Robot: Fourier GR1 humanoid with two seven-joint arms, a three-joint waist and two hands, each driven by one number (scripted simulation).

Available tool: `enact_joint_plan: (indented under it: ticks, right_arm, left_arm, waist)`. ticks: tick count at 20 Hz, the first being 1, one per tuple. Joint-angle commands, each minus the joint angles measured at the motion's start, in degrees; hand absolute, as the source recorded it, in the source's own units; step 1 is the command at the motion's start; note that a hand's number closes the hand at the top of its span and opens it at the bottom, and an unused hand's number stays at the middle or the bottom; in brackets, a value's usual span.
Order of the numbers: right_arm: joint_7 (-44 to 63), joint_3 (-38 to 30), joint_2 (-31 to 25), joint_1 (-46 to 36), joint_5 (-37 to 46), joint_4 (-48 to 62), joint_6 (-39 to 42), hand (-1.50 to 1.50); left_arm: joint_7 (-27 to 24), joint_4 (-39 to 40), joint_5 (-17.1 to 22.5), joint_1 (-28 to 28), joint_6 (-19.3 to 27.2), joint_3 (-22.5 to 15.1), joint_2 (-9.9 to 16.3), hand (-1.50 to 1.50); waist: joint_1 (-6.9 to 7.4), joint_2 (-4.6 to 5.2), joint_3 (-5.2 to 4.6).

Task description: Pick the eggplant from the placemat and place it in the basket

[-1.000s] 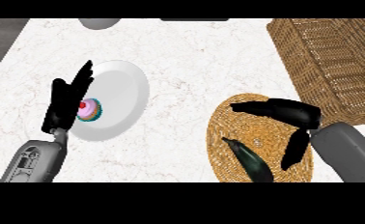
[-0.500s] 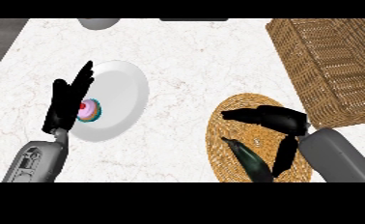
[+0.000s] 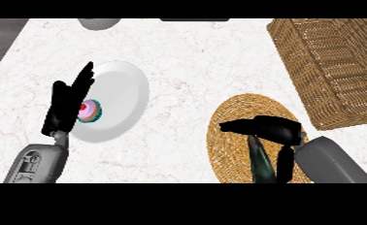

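Now the right hand (image 3: 276,132) has been brought lower over the eggplant (image 3: 262,163) on the placemat (image 3: 233,144), fingers spread apart astride it, so a grasp seems imminent.

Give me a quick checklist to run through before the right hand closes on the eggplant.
1. Eggplant on the placemat: ok, it lies near the mat's lower edge.
2. Right hand over the eggplant: ok, thumb and fingers sit on either side of it.
3. Fingers curled round the eggplant: not ok, the hand looks open.
4. Contact between hand and eggplant: cannot tell from this steep view.
5. Basket free to receive: ok, nothing shows inside the visible part.
6. Left hand out of the way: ok, it rests open beside the plate, far from the placemat.
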Motion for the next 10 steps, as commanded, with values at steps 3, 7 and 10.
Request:
enact_joint_plan:
  ticks: [3,7,10]
  right_arm:
    - [-3.31,-1.14,2.57,-2.39,1.36,3.49,3.54,-1.50]
    - [-3.75,-0.99,5.26,-0.57,3.10,5.01,1.92,-1.50]
    - [-8.45,1.20,0.00,2.48,6.23,1.03,1.47,1.50]
  left_arm:
    - [-3.37,10.60,1.69,-6.48,-2.86,5.12,0.74,0.00]
    - [-1.95,1.22,-1.50,-0.77,-1.12,1.85,-1.36,0.00]
    - [0.64,1.19,-1.09,-1.98,-2.12,3.20,-0.24,0.00]
  waist:
    - [-0.18,0.30,0.11]
    - [0.19,0.15,0.14]
    - [-0.12,0.08,0.13]
